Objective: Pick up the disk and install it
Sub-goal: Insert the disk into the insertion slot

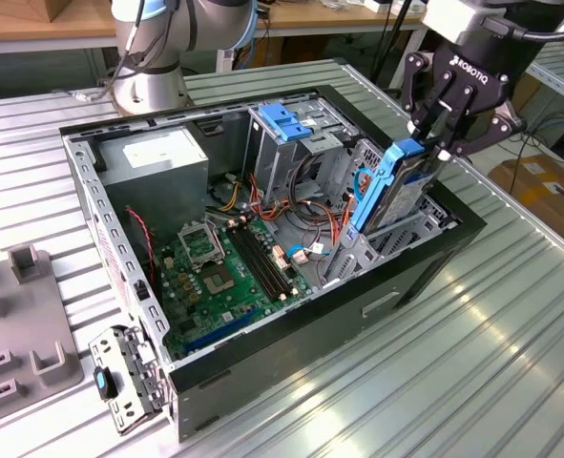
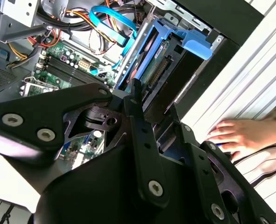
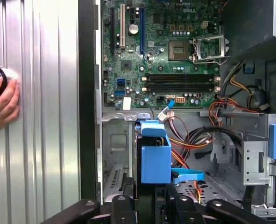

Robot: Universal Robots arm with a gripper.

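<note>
The disk [image 1: 393, 191] stands on edge, tilted, in its light-blue carrier, its lower end down in the drive bay at the corner of the open computer case [image 1: 291, 353] on the exterior view's right. My gripper [image 1: 432, 143] comes from above and is shut on the disk's upper end, beside the blue handle tab. In the first wrist view the blue carrier [image 3: 154, 154] sticks out from between my black fingers [image 3: 120, 205]. In the second wrist view the disk [image 2: 159, 63] lies just beyond the fingertips, over the bay.
Inside the case are the green motherboard [image 1: 229, 277], a grey power-supply box [image 1: 157, 157], a metal cage with a blue handle piece [image 1: 286, 119] and loose orange and blue cables [image 3: 189, 140]. A person's hand [image 2: 240, 135] rests on the ribbed table beside the case. A grey fixture [image 1: 14, 324] stands at the exterior view's left.
</note>
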